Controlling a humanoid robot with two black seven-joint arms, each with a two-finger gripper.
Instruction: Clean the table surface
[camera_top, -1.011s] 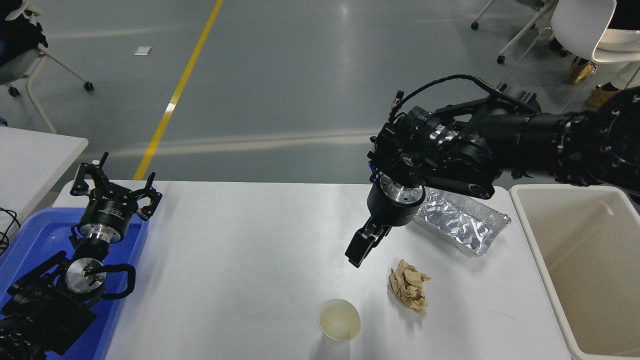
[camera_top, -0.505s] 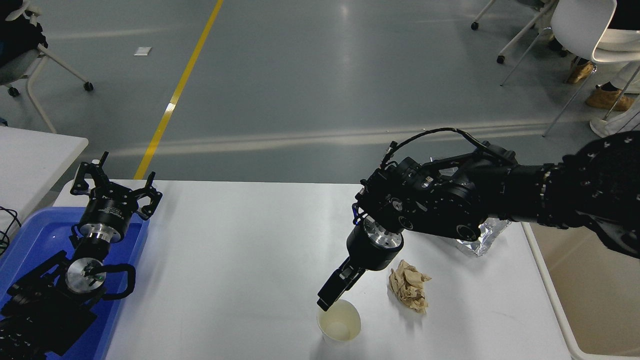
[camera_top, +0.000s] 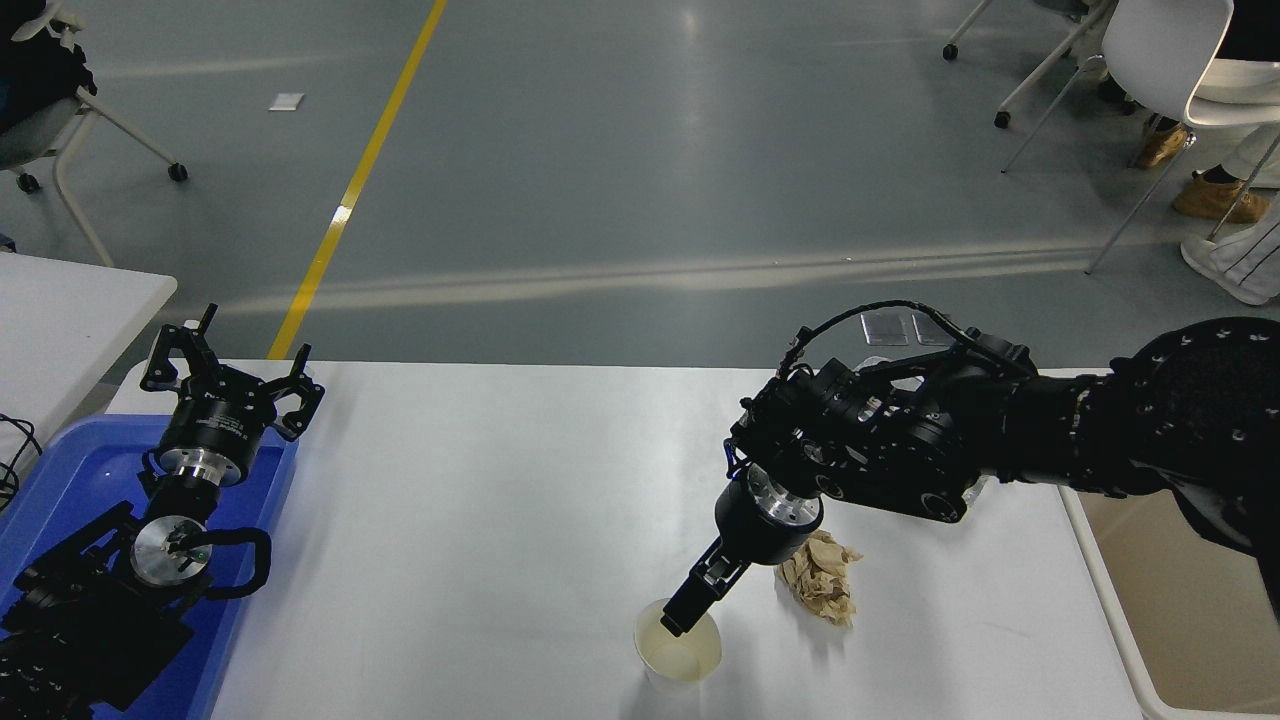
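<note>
The table surface (camera_top: 480, 500) is a wide glossy white top. A pale paper cup (camera_top: 680, 655) stands upright near its front edge, and a crumpled brown paper wad (camera_top: 822, 592) lies just right of it. My right gripper (camera_top: 682, 620) reaches down from the right, and its tip is at the cup's far rim, dipping into the mouth. It is seen edge-on, so its state is unclear. My left gripper (camera_top: 232, 352) is parked open at the lower left, above a blue tray (camera_top: 60, 480).
A beige bin (camera_top: 1150, 620) stands off the table's right end, partly behind my right arm. A smaller white table (camera_top: 70, 300) is at the left edge. Chairs and a person's shoes (camera_top: 1205, 195) are at the top right.
My right arm has swung down and towards the front left, from above the foil tray to the cup's rim. It now covers the foil tray. The left arm has not moved.
</note>
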